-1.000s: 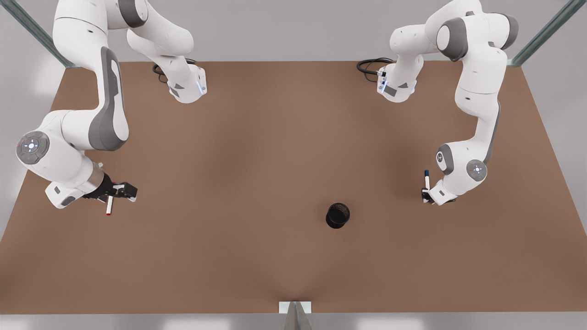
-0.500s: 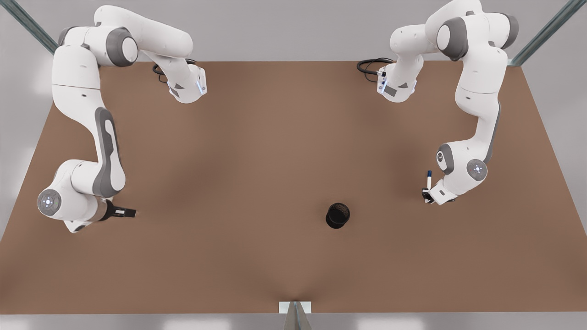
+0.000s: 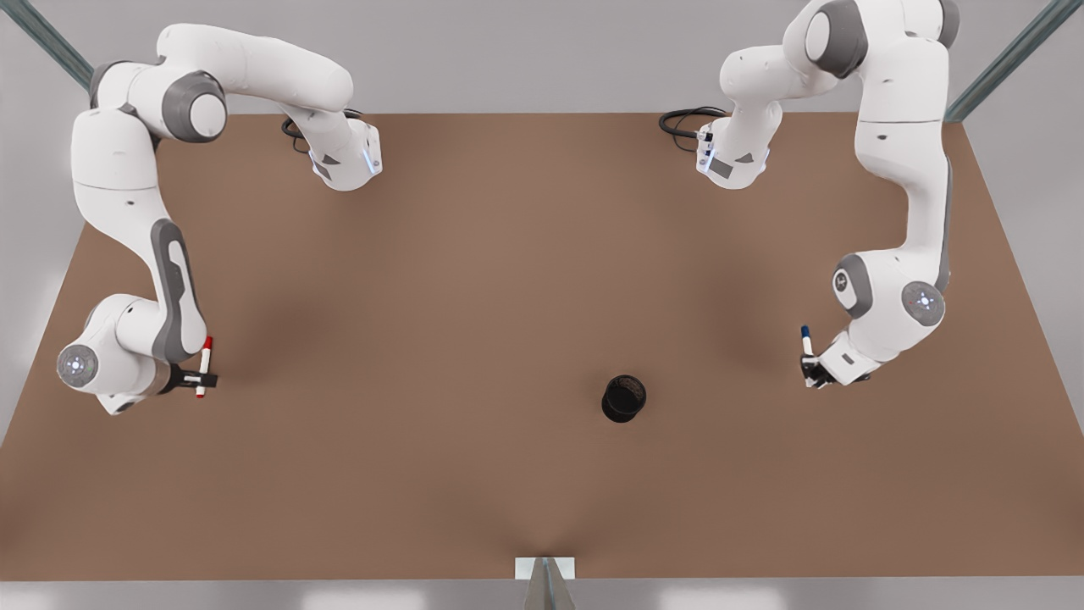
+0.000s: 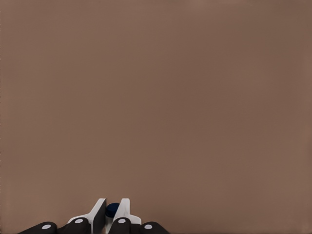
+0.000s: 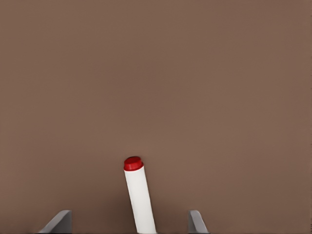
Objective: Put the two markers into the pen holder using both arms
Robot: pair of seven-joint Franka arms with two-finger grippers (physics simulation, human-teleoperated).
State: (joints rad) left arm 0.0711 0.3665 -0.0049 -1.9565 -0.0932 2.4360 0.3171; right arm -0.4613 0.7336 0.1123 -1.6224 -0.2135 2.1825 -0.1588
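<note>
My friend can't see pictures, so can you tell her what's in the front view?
Two white robot arms reach over a brown table: the right gripper, at the front view's left, is open around the red marker, and the left gripper, at its right, holds the blue marker. The black pen holder stands between them.

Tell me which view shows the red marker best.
The right wrist view: the red marker stands large between the right gripper's spread fingers, with no finger seen touching it. In the front view it is small, at the gripper on that view's left.
</note>
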